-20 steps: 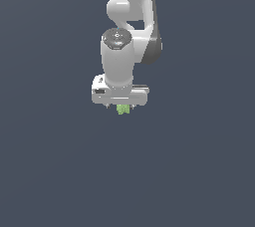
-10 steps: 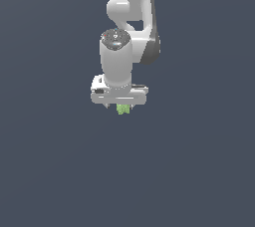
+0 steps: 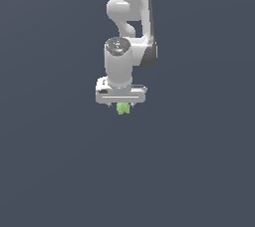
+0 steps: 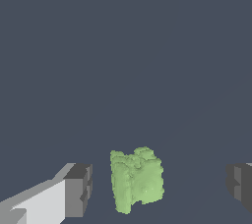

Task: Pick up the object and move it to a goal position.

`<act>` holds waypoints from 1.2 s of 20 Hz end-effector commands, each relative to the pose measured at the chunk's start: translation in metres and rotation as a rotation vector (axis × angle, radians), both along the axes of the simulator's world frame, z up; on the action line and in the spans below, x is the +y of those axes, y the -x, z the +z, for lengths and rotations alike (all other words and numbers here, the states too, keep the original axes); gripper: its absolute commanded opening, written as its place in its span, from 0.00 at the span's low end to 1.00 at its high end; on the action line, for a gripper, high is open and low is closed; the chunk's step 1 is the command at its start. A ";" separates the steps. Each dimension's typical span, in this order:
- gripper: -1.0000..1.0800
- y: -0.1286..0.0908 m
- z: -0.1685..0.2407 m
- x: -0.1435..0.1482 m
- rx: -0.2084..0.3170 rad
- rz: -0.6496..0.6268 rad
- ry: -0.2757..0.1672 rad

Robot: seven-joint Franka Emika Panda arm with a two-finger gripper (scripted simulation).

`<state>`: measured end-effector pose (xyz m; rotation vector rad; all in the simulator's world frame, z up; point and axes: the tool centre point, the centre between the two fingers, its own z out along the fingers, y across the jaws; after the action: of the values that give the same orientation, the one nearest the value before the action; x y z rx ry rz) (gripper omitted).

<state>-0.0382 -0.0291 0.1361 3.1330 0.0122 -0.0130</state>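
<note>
The object (image 3: pixel 123 108) is a small light-green lumpy clump lying on the dark grey floor. In the exterior view it peeks out just below the white gripper (image 3: pixel 122 103), which points straight down over it. In the wrist view the object (image 4: pixel 136 179) stands between the two dark finger pads (image 4: pixel 78 190), with a gap on each side, wider toward the far pad. The gripper (image 4: pixel 160 187) is open and touches nothing that I can see. The object is much narrower than the jaw opening.
A plain dark grey floor (image 3: pixel 199 171) fills both views. The white arm (image 3: pixel 130 2) rises from the gripper toward the top of the exterior view. No other objects or edges show.
The arm's wrist has sunk a little toward the floor. The gripper stays open over the object, which has not moved.
</note>
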 end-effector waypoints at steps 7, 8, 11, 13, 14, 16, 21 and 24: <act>0.96 0.041 -0.036 0.004 -0.006 0.040 -0.007; 0.96 0.045 -0.038 0.004 -0.006 0.043 -0.007; 0.96 0.053 -0.044 0.005 -0.007 0.050 -0.008; 0.96 0.057 -0.047 0.005 -0.008 0.054 -0.008; 0.96 0.058 -0.048 0.006 -0.008 0.055 -0.009; 0.96 0.060 -0.049 0.006 -0.008 0.056 -0.009; 0.96 0.059 -0.051 0.006 -0.007 0.056 -0.009; 0.96 0.060 -0.059 0.006 -0.007 0.056 -0.009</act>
<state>-0.0973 -0.0236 0.0813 3.1399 0.0995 0.0000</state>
